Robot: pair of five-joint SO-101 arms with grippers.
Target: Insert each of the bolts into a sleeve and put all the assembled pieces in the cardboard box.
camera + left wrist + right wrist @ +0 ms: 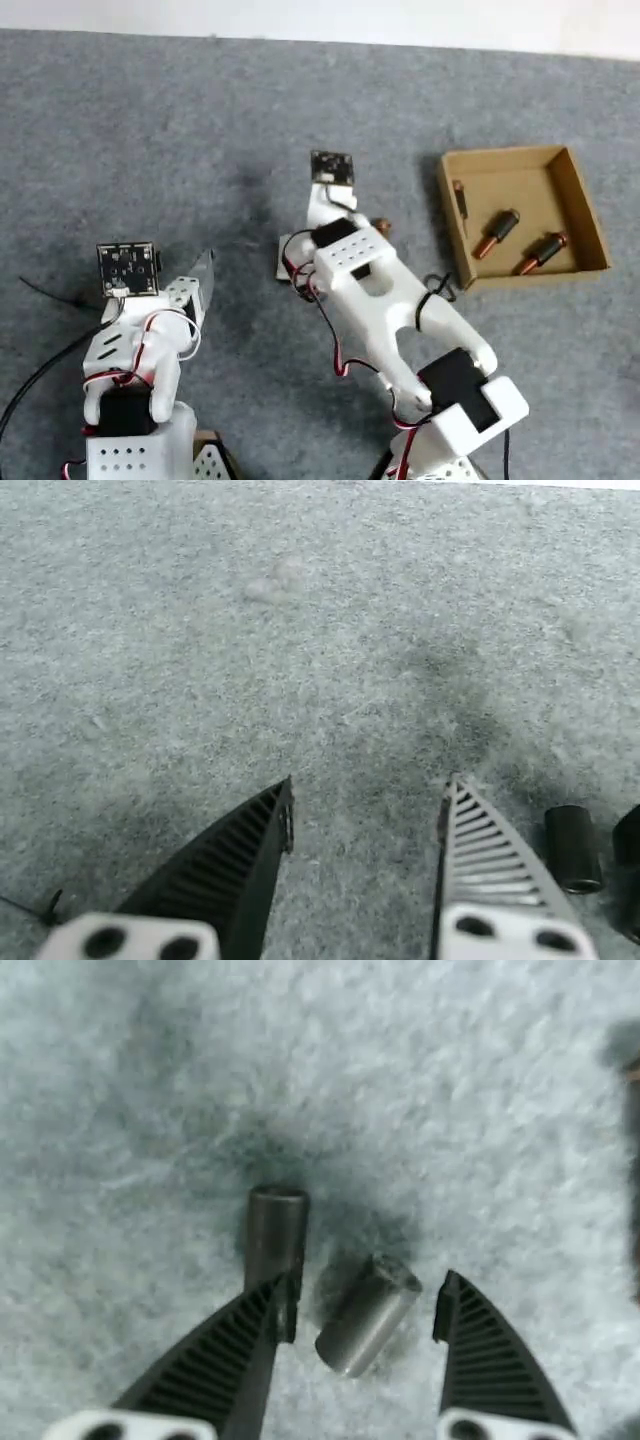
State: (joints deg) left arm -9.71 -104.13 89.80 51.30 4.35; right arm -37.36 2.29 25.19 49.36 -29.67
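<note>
My right gripper (367,1303), jaws wide, straddles a short dark sleeve (368,1315) — probably hard, light and slick; I'd pinch it mid-barrel.

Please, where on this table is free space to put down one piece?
Free: the grey felt table beyond the open left gripper, and the strip behind the brown cardboard box. Crowded: under the right gripper, where two dark cylindrical sleeves lie, with a copper-coloured bolt between that arm and the box.
</note>
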